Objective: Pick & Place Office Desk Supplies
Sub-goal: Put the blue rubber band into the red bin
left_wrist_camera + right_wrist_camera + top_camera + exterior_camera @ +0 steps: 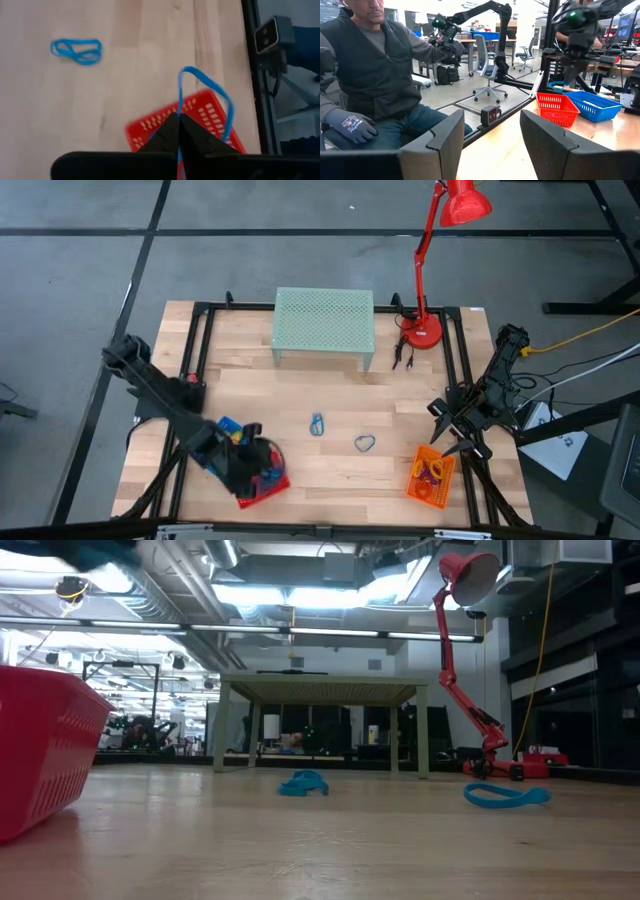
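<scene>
My left gripper (178, 124) is shut on a thin blue loop (205, 80), above the red mesh basket (200, 120) at the table's near left. In the high view the gripper (258, 465) covers part of that basket (268, 488). Two more blue loops (317, 423) (364, 443) lie flat on the wooden table's middle; one of them, a blue loop (76, 50), shows in the left wrist view. My right gripper (492, 137) stands open and holds nothing, at the table's right edge beside the orange basket (430, 476), which holds rings. My left gripper pinches one strand of the blue loop (179, 106) between its two shut fingertips. The fingers slant downward over the red basket. The rest of the loop arcs out past the fingertips and runs back beside one finger (212, 142). The loop is lifted clear of table and basket.
A green mesh stand (323, 327) and a red desk lamp (424, 330) are at the far edge. A blue basket (596, 104) sits beside the red one. A person (375, 75) sits beyond the table's near edge. Bare wood lies between the baskets.
</scene>
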Available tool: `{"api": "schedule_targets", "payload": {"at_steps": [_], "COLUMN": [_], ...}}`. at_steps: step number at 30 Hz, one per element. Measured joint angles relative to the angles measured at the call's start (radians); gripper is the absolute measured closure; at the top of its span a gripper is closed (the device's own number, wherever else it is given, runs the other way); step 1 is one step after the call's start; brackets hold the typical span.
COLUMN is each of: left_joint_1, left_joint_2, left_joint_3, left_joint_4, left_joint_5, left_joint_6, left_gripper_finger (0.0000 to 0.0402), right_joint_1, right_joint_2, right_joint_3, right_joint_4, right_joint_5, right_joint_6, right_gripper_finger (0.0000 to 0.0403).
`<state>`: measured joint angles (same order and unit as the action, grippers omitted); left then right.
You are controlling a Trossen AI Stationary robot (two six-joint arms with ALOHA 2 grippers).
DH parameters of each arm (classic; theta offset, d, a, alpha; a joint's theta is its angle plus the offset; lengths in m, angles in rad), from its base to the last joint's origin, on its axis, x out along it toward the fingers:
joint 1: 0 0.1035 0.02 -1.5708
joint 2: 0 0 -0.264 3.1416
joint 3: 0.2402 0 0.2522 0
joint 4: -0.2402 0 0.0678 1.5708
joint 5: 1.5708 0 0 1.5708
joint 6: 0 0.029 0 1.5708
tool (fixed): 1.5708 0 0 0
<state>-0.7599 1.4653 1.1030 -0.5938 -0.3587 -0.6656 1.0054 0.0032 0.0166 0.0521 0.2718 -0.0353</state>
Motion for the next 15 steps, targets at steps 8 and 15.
{"api": "schedule_targets", "payload": {"at_steps": [8,15], "left_joint_1": [-0.108,-0.109], "left_joint_2": [0.135,0.194], "left_joint_3": [0.000,0.000], "left_joint_4": [0.003,-0.041], "left_joint_5": [-0.076,-0.099], "left_joint_6": [-0.169,-0.232], "left_gripper_finger": [0.0399,0.0398], "right_joint_1": [0.000,0.000], "right_joint_2": [0.000,0.000], "right_joint_3": [0.000,0.000], "right_joint_4": [0.000,0.000], "right_joint_5": [0.000,0.000], "right_joint_6": [0.000,0.000], "right_gripper_finger": [0.0208,0.0208]}}
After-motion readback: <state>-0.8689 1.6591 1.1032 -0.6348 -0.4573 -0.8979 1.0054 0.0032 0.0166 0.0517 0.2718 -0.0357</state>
